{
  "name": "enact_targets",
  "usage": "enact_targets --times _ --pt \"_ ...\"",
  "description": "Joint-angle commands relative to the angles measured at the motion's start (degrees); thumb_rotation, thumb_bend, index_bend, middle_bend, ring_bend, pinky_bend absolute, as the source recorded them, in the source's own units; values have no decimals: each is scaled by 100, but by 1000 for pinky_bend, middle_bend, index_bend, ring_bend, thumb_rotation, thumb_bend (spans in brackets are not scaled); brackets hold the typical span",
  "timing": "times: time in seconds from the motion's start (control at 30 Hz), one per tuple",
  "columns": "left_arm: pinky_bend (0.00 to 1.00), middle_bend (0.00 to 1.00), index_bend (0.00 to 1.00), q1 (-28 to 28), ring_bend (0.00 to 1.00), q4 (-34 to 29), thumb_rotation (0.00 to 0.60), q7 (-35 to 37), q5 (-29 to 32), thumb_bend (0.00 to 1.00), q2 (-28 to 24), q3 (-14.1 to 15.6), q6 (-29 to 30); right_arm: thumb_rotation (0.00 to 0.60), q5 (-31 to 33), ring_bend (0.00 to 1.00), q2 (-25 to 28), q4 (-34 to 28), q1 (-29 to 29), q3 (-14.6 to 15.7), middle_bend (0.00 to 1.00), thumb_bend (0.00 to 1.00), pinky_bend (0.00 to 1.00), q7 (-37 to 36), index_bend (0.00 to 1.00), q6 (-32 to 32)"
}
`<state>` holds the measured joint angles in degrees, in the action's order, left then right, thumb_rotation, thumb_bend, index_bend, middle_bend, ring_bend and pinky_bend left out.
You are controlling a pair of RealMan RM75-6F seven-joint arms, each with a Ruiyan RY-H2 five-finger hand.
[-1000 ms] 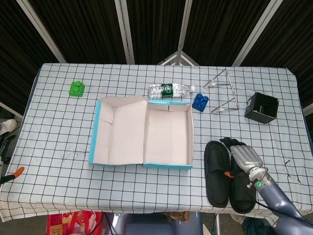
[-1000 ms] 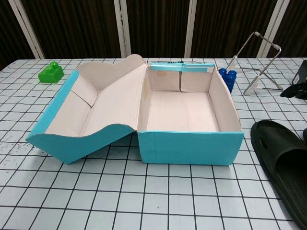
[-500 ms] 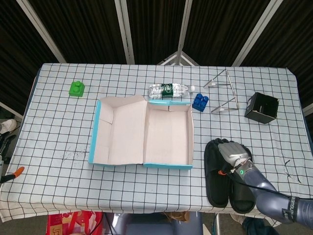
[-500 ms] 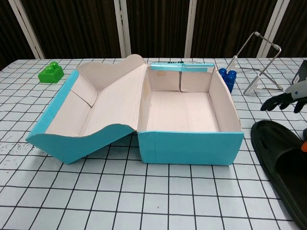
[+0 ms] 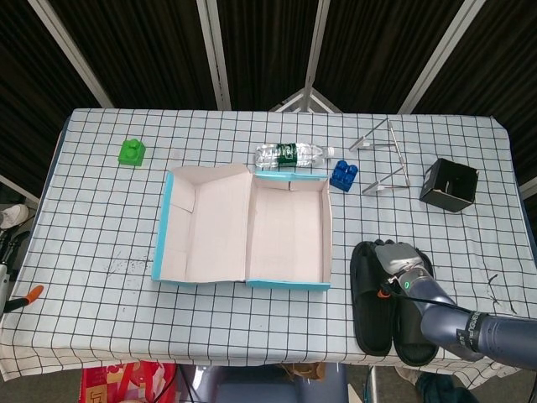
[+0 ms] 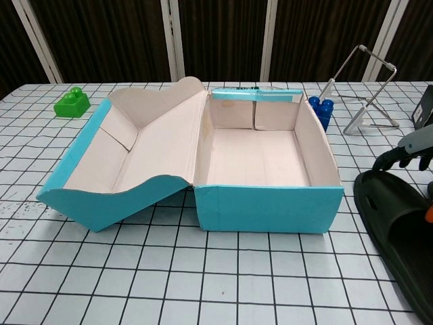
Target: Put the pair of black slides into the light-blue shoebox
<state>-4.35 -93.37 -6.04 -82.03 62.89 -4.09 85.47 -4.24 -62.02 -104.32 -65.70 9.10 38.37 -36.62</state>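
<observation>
My slides lie side by side near the bench's front right edge, just right of the open shoebox. Since a second ago my right hand has slid left and lowered onto their toe ends, fingers curled over the left slide; whether it grips yet, I cannot tell. Bare cloth separates slides and shoebox. A bottle, blue block, wire stand and black box sit toward the back.
</observation>
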Motion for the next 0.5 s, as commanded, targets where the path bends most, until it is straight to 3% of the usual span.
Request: enact_targets --times 0.03,0.5 --pt "39 50 134 -6 0 -1 600 -24 2 87 8 4 -9 600 100 49 -1 83 -143 104 47 178 100 -37 80 137" --pt "38 49 137 -14 0 -37 600 -141 39 87 24 12 -29 600 332 49 -38 236 -713 570 110 178 100 -262 133 410"
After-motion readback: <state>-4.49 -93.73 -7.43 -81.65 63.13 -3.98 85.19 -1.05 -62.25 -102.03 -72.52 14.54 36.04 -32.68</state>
